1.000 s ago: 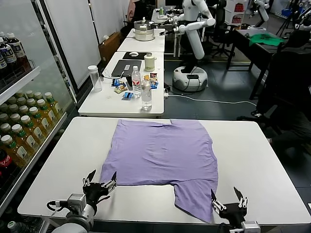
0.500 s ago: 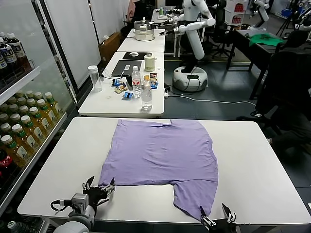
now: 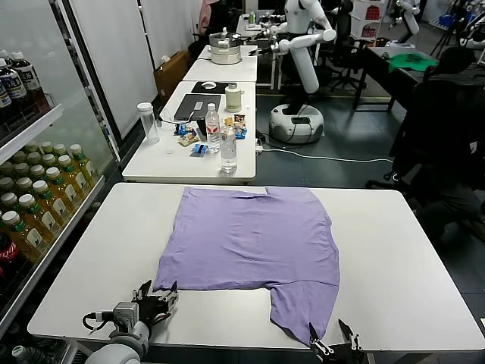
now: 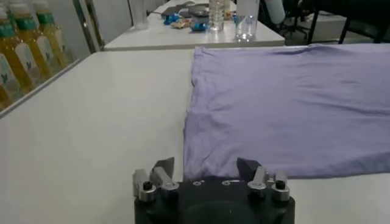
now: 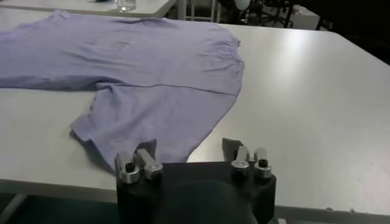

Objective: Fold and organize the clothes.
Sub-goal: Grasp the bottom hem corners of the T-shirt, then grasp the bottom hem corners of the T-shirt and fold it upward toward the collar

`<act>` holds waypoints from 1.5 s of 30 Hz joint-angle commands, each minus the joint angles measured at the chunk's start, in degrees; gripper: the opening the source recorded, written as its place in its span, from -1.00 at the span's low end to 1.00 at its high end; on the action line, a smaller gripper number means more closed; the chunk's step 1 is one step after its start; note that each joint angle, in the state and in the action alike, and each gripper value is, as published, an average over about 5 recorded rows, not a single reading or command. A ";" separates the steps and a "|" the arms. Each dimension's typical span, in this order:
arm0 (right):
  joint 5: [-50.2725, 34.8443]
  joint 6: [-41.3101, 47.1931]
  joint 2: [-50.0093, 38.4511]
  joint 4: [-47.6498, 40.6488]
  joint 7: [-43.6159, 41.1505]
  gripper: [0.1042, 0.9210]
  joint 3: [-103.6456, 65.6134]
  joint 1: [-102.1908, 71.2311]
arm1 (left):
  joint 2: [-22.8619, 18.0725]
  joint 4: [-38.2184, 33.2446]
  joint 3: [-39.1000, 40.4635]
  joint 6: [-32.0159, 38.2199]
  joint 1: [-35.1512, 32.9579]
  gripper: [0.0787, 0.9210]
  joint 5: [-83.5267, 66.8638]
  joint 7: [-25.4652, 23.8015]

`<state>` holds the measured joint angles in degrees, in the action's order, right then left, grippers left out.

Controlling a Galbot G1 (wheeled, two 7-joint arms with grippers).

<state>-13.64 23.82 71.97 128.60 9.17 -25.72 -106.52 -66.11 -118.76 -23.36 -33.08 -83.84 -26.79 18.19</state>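
The left hand (image 3: 155, 297) sat low at the desk's (image 3: 91, 250) near edge, fingers parted around the near-left corner of the T-shirt (image 3: 254, 243); a grip could not be confirmed. The T-shirt lay flat at the desk's centre, directly ahead of both hands, its long axis probably running left to right. The right hand (image 3: 331, 345) sat at the near edge beside the near-right flap's tip, fingers parted, nothing visibly held. Each hand was nearest its own corner. Bottles (image 3: 30, 205) stood shelved left; no writing was legible.
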 commanded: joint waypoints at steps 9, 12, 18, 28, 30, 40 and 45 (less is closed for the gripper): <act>-1.57 -0.69 -1.58 2.07 -1.05 -0.71 -2.11 1.44 | -0.16 -3.30 -0.76 5.23 -0.69 -0.41 -5.74 -0.41; -2.67 -0.84 -2.73 3.48 -1.49 -0.90 -3.68 2.72 | -0.03 -4.39 -1.12 8.02 -0.76 -0.61 -5.65 -0.80; -6.14 -0.64 -5.50 7.01 -2.16 -0.99 -7.45 5.72 | 0.00 -6.70 -1.58 10.85 -0.48 -0.87 -5.64 -1.61; -12.92 0.99 -10.64 1.68 -1.16 -0.99 -8.54 20.56 | 2.99 -4.30 -0.91 12.26 4.93 -0.90 -6.41 -3.14; -13.24 1.22 -11.53 -0.79 -1.05 -0.99 -7.28 24.13 | 3.43 -2.08 -0.27 12.35 6.76 -0.89 -6.40 -3.13; -12.98 2.55 -13.26 -11.26 -0.87 -0.99 1.35 38.43 | 4.30 8.63 4.04 11.93 16.10 -0.90 -5.01 -2.97; -11.73 2.78 -12.79 -14.89 -1.16 -0.99 3.78 41.38 | 3.82 12.67 6.27 11.91 19.21 -0.90 -2.91 -2.73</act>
<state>-24.79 26.29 60.46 119.49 7.84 -25.36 -73.33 -62.57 -115.61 -20.78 -21.69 -72.91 -31.86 15.37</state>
